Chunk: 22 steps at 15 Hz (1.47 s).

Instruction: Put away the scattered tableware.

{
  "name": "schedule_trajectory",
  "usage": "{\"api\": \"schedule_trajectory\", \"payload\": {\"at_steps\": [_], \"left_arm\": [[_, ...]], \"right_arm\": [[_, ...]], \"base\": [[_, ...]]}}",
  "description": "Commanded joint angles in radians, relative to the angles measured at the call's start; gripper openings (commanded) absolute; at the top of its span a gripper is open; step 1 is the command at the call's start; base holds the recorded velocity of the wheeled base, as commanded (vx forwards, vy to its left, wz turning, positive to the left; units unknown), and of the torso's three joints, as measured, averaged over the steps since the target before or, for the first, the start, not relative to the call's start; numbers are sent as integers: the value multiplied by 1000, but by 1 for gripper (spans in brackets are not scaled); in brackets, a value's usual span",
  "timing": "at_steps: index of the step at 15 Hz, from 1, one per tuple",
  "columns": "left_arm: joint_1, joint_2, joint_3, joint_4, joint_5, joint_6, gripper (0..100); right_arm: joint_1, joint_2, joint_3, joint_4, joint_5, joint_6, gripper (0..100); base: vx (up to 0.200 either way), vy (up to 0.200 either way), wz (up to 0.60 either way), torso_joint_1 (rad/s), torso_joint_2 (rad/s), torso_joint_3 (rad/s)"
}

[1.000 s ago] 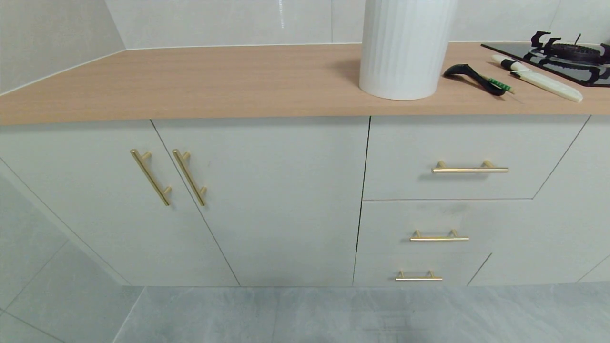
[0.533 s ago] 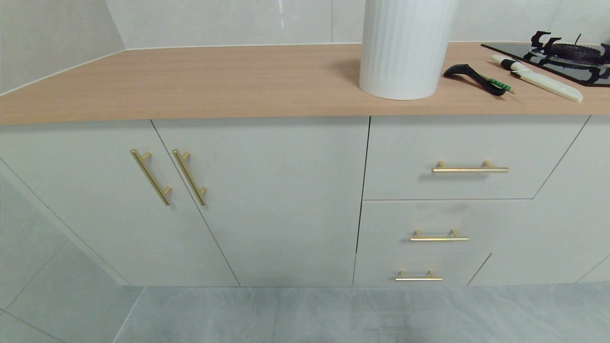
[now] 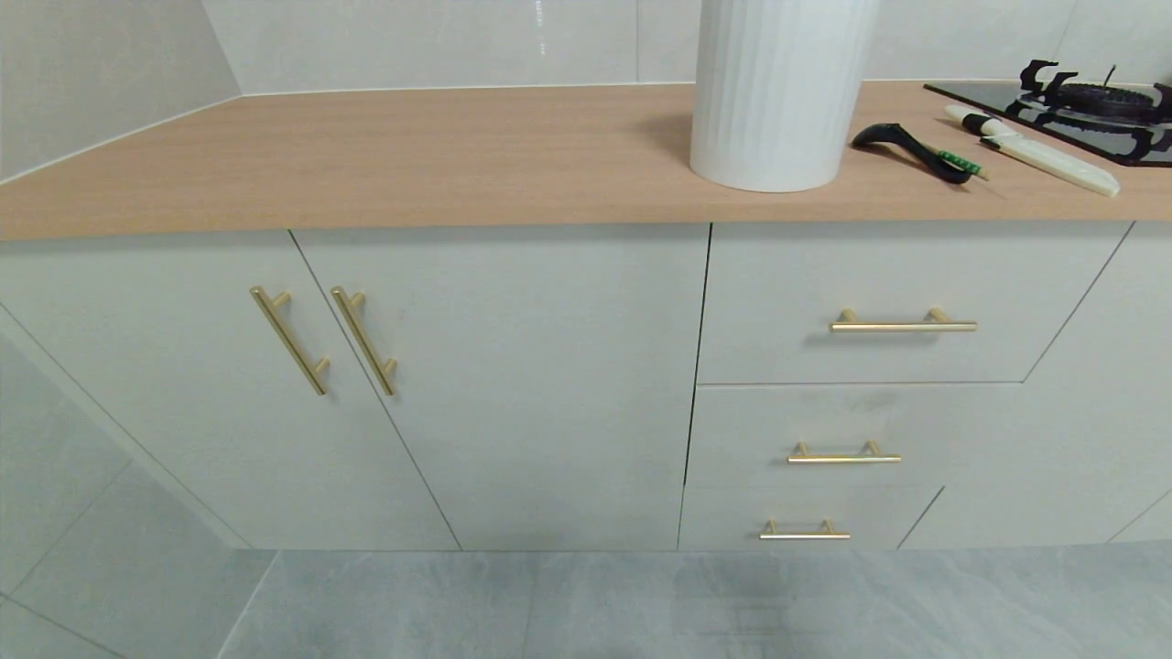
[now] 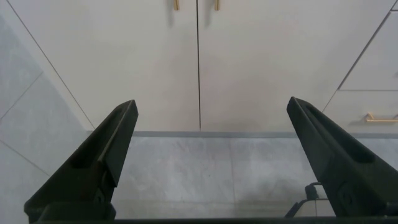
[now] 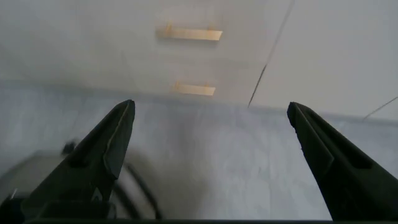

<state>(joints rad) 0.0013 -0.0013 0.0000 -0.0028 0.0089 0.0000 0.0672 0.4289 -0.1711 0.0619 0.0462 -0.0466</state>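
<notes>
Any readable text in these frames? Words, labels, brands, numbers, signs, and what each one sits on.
None readable.
The white ribbed canister, black-handled utensil, white knife, stove, countertop and cabinet fronts all show plain surfaces with no print.
The green patterned piece by the utensil is too small to tell whether it carries any marks.

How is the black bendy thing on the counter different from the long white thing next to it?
The black curved tool is dark and bent; the long cream-white knife-like tool is pale and straight. The black one lies nearer the tall white ribbed container; the white one nearer the black stove burner. The white one looks longer. Both lie flat on the wooden countertop.
</notes>
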Motion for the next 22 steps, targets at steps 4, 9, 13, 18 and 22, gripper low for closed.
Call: {"api": "schedule_trajectory", "payload": {"at_steps": [4,9,13,18,22], "left_arm": [[0,1,0,0,0,0,100],[0,1,0,0,0,0,100],[0,1,0,0,0,-2,100],[0,1,0,0,0,-2,100],[0,1,0,0,0,-2,100]], "right_arm": [[137,889,-297,-171,14,-2,100],[106,1154,-421,-376,-54,-4,100],[78,1309,-430,-531,-69,-4,100],[78,1462,-384,-761,-129,-4,100],[88,1591,-366,-975,-189,-2,100]], "base": [[0,0,0,0,0,0],[0,0,0,0,0,0],[0,0,0,0,0,0],[0,0,0,0,0,0],[0,0,0,0,0,0]]}}
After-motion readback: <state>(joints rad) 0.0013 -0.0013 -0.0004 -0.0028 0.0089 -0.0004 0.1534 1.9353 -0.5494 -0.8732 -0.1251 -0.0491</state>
